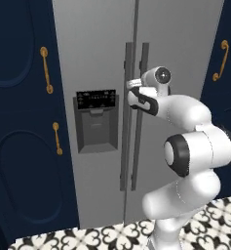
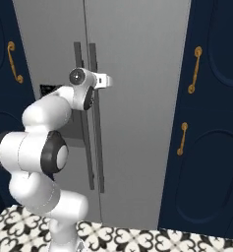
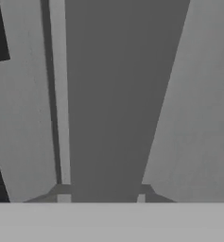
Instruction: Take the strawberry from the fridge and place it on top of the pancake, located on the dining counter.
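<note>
The fridge [image 1: 102, 58] stands closed between navy cabinets [image 1: 24, 122] with gold handles [image 1: 47, 70]. Its two long vertical handles sit side by side at the door seam, with the black-panelled dispenser recess [image 1: 96, 121] on the door left of the seam. The white arm reaches forward so that the tool [image 1: 132, 86] meets the right-door handle [image 1: 142, 112] at its upper part, level with the top of the dispenser. In the hand view, that handle [image 3: 106, 104] runs as a broad dark bar between the fingertips [image 3: 61, 190]. Whether the tool has clamped the handle cannot be told. The patterned floor tiles [image 1: 117, 237] lie below the fridge.
</note>
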